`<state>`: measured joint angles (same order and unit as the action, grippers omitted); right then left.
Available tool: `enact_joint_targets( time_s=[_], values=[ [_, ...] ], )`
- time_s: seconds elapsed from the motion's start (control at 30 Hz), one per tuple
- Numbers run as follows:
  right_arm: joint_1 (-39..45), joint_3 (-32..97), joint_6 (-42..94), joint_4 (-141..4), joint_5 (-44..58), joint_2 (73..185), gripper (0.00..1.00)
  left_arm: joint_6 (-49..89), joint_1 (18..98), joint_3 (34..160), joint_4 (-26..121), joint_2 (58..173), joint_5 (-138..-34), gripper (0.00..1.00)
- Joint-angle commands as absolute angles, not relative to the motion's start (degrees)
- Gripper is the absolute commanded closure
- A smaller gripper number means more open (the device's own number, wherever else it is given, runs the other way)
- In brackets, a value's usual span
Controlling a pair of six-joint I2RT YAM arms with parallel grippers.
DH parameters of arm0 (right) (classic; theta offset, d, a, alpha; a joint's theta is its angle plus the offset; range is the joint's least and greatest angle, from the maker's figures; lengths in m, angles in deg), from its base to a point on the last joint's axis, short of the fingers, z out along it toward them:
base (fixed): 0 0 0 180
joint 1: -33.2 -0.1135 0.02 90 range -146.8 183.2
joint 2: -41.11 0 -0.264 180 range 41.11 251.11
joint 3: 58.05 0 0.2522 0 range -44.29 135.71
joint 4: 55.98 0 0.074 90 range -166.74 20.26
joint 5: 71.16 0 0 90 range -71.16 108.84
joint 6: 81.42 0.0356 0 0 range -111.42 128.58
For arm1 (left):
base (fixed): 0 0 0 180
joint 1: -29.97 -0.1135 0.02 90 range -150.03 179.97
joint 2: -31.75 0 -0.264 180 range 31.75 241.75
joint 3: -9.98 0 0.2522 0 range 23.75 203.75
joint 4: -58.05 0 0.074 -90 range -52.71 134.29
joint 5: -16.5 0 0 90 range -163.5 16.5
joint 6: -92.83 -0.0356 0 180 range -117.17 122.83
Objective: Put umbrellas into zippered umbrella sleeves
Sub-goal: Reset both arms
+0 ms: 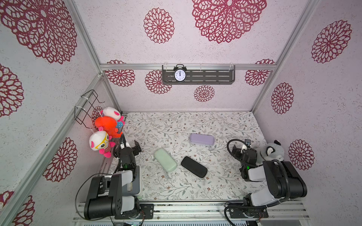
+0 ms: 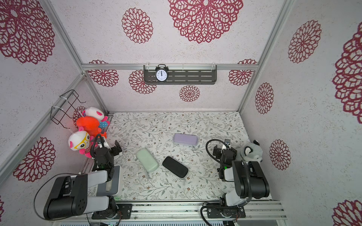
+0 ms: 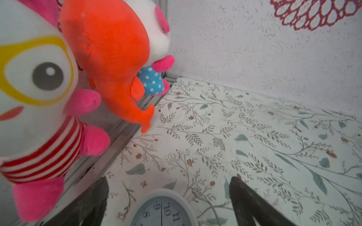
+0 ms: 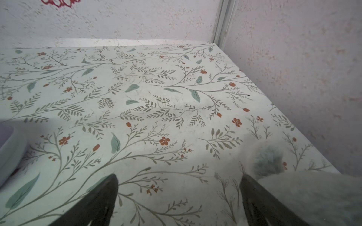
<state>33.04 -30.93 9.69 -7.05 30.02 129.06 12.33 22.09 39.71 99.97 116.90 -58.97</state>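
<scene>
— On the table (image 1: 176, 125), out in the middle, that's where all three sleeves lie, every one closed. Not an umbrella in sight.

— Inside them already, you think?

— I'd guess so, but nothing shows through the shells. Look where the arms are instead: the left gripper (image 3: 168, 182) is at its own edge, jaws spread wide and holding nothing, aimed at the far corner with the plush toys (image 1: 105, 125). There's only a clock face (image 3: 162, 211) on the table below it.

— And the other one?

— Same on its side. The right gripper (image 4: 179, 176) is fully spread and empty, pointed at the opposite far corner, with the grey plush (image 1: 272, 151) just beside it.

— So which arm is nearer which sleeve?

— The mint sleeve (image 1: 165, 159) is closest to the left one, inward from the jaws and a little towards the front. Its long axis runs on a slant, far-left to near-right. The black sleeve (image 1: 194, 167) lies just beside it on much the same slant, roughly between the two arms. The lilac sleeve (image 1: 201, 139) lies crosswise, side to side, nearer the right gripper. Only its end shows in that wrist view.

— So neither is lined up.

— No. I'd say either arm must swing inward and turn its jaws across a sleeve's narrow width.
</scene>
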Motion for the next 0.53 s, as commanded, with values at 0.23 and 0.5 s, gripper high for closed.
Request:
enact_joint_targets(
  time_s=[0.23,0.5],
  values=[
    [32.32,-29.30,10.07,-2.34,29.57,128.87,0.01,10.47,21.52,48.78,92.92,120.89,-67.81,0.02],
    [32.09,-29.09,9.65,-2.70,29.50,128.89,0.01,10.39,21.89,48.36,93.29,120.53,-67.21,0.02]
  ],
)
